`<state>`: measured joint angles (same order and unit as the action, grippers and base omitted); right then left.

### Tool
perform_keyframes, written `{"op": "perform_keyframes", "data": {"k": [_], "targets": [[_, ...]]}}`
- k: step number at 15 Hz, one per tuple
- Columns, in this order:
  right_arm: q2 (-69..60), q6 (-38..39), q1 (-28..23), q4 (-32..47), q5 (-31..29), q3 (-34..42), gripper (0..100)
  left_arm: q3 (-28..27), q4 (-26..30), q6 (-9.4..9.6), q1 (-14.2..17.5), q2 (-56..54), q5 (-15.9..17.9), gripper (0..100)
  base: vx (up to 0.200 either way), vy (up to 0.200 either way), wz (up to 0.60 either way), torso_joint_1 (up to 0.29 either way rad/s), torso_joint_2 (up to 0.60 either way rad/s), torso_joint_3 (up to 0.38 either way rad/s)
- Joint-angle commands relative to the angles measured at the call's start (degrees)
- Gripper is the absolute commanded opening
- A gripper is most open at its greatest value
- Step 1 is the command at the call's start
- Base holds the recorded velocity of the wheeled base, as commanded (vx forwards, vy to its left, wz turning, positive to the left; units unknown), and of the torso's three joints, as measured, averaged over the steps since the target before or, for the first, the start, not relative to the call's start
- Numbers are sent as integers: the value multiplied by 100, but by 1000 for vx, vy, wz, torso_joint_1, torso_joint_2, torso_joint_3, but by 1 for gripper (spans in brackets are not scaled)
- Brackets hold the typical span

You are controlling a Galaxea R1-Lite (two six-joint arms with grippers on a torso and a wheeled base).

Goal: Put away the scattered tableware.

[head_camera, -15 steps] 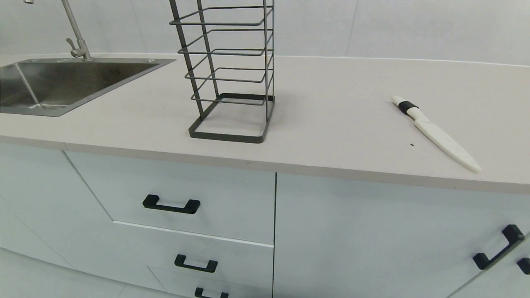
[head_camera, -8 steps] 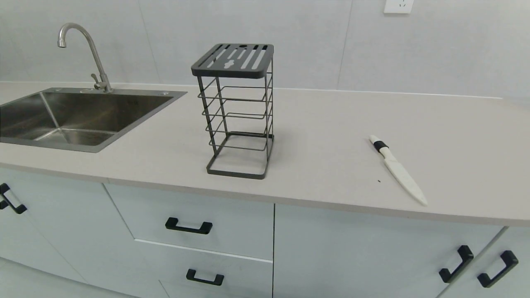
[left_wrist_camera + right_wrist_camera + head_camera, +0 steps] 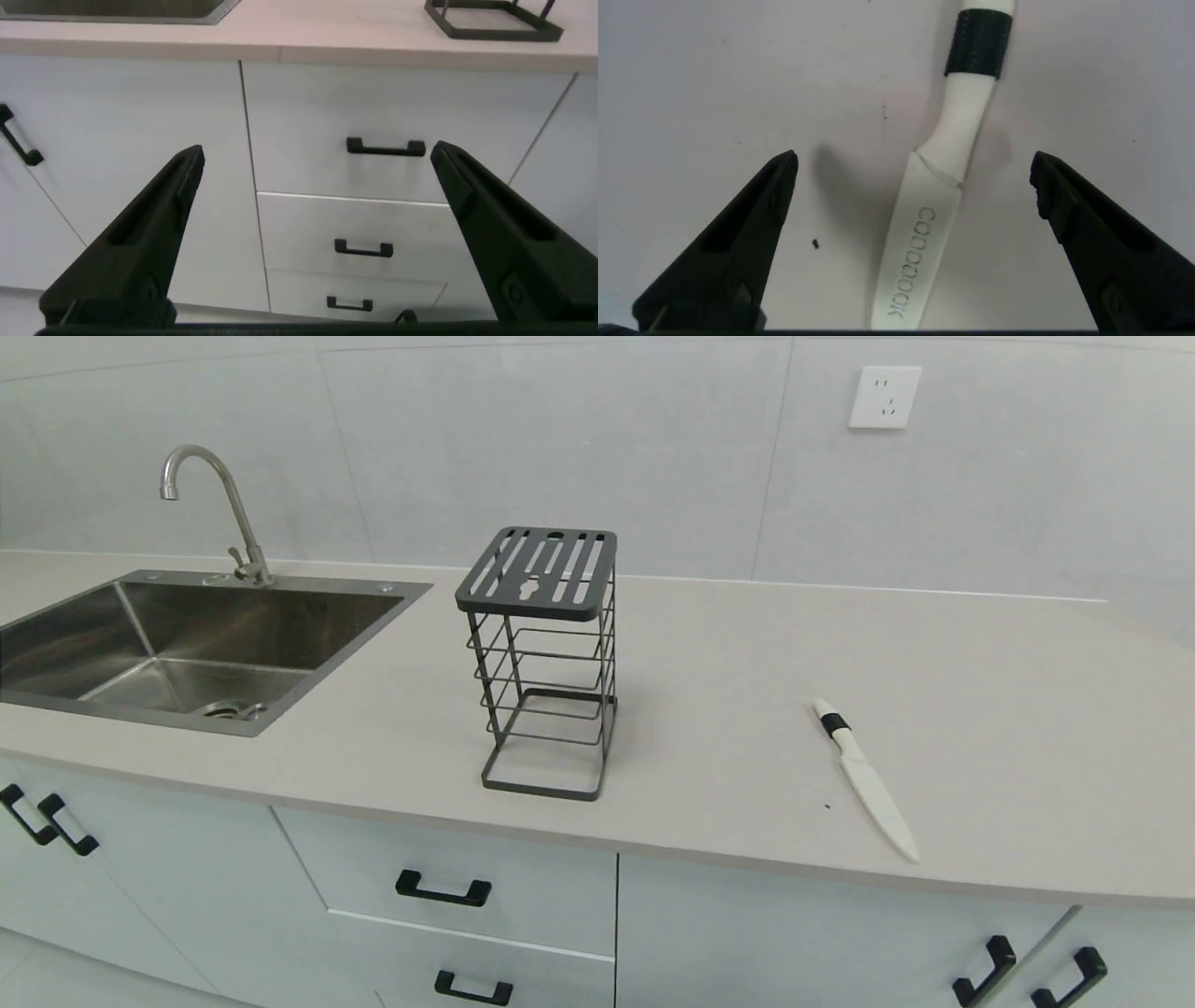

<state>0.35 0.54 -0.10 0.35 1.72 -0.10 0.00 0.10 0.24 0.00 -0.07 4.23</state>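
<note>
A white knife [image 3: 864,784] with a black band on its handle lies flat on the counter's right part, blade toward the front edge. A dark wire knife rack [image 3: 546,663] with a slotted top stands upright mid-counter, left of the knife. In the right wrist view my right gripper [image 3: 915,161] is open well above the knife [image 3: 938,196], one finger on each side of it, not touching it. My left gripper [image 3: 316,154] is open and holds nothing, higher than the counter top, with the cabinet drawers in its view and the rack's base [image 3: 493,19] at the view's top edge.
A steel sink [image 3: 56,705] with a faucet [image 3: 224,504] occupies the counter's left end. Drawers with black handles [image 3: 442,889] [image 3: 386,147] sit under the counter. A wall socket [image 3: 885,397] is behind. Bare counter [image 3: 728,709] lies between rack and knife.
The whole head picture has shifted: the camera rose and pulled back, bringing the rack's top, the faucet and the wall into view. Knife and rack keep their places on the counter.
</note>
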Motion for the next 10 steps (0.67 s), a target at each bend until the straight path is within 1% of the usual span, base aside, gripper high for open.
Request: {"op": "perform_keyframes", "data": {"k": [1, 10], "targets": [[9, -1, 1, 0, 4, 1, 100, -9, -1, 2, 0, 7, -1, 100, 0, 0, 0, 315, -486, -237], [9, -1, 1, 0, 4, 1, 100, 0, -1, -7, 0, 7, -1, 100, 0, 0, 0, 285, -535, -258]]}}
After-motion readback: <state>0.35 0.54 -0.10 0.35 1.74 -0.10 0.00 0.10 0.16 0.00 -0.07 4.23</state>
